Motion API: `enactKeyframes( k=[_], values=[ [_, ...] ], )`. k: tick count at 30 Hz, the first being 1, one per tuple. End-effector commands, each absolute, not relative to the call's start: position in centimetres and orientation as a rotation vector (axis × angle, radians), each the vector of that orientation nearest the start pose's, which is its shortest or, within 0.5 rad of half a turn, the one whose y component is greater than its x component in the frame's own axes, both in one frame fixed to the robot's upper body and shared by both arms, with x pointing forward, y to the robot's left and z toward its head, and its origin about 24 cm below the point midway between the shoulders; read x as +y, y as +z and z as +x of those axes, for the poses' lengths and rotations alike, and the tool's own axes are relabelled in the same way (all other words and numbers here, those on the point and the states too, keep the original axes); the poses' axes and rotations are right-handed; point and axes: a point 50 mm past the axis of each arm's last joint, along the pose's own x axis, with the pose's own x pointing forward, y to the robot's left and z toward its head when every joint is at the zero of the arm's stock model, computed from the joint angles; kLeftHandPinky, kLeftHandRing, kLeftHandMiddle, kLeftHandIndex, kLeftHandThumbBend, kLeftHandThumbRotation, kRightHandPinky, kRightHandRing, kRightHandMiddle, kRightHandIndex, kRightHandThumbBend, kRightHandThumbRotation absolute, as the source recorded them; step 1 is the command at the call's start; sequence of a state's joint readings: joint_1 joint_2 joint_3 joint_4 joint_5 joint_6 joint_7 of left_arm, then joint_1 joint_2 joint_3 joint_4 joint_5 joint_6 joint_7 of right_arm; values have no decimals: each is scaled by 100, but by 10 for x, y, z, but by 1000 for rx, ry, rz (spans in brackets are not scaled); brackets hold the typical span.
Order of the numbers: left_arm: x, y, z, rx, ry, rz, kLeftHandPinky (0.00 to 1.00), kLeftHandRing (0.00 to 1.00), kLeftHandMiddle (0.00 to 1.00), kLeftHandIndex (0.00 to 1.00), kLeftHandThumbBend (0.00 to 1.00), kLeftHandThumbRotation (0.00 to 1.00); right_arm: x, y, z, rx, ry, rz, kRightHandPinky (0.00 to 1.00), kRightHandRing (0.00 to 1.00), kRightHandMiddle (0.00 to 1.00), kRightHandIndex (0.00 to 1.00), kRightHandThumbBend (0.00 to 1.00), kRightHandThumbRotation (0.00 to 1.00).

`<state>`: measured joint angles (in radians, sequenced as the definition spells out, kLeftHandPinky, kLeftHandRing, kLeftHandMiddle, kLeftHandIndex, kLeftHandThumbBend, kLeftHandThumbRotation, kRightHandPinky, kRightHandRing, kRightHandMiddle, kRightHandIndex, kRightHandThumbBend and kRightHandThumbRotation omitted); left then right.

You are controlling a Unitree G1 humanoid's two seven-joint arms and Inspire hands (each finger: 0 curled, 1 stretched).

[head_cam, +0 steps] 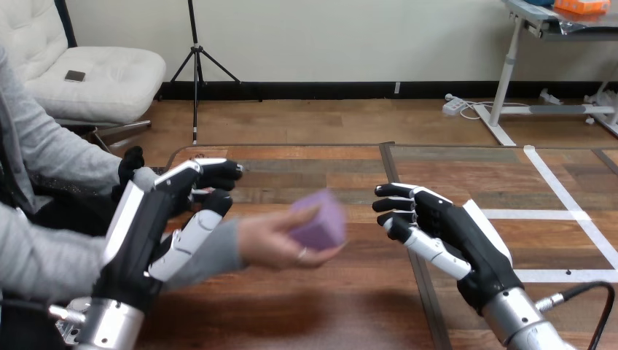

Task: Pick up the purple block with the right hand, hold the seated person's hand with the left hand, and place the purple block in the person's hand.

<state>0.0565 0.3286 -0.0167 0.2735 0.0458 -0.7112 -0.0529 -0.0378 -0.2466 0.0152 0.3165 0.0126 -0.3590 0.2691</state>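
- Contact on the purple block [321,217] came from the person's hand [271,244] alone: it rested on the upturned palm, with the person's fingers cupped under its lower edge and a thumb along its near side.
- The block sat above the wooden table [328,310], clear of the surface, a little left of the view's middle.
- The robot's left hand [157,226] was at the person's wrist, well to the left of the block and not touching it.
- Its fingers [215,173] pointed right above the grey sleeve [213,255], while its thumb stood apart from them, so the wrist was not clasped between them.
- The left arm [109,324] rose from the bottom edge at the left, with its silver forearm just below the open hand.
- The robot's right hand [448,227] hung over the table to the right of the block, near it but apart, with bare wood showing between its fingertips and the block.
- Its fingers [397,204] were loosely bent and pointed left toward the block, a little spread, with nothing in them; the palm faced the block.
- The right arm [521,321] came in from the lower right corner.
- Block and right hand stood at about the same height in the view, with the person's hand between the two robot hands.
- White tape lines [543,169] crossed the table beyond the right hand.
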Motion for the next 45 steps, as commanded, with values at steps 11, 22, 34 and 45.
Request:
enactKeyframes(
  k=[11, 22, 34, 45],
  values=[
    [203, 43, 219, -421, -76, 228, 65, 74, 74, 70, 71, 100, -172, 33, 241, -124, 286, -79, 73, 79, 81, 82, 83, 98],
    [199, 33, 208, -388, -69, 168, 70, 80, 78, 73, 73, 100, -166, 26, 233, -105, 307, -22, 76, 82, 83, 84, 90, 100],
    [194, 23, 198, -329, -88, 71, 90, 90, 84, 78, 77, 100, -161, 17, 225, -74, 319, 38, 81, 85, 86, 86, 87, 100],
    [185, 22, 196, -333, -91, 47, 92, 88, 84, 79, 73, 100, -159, 12, 224, -73, 321, 58, 85, 88, 88, 88, 86, 100]
  ],
)
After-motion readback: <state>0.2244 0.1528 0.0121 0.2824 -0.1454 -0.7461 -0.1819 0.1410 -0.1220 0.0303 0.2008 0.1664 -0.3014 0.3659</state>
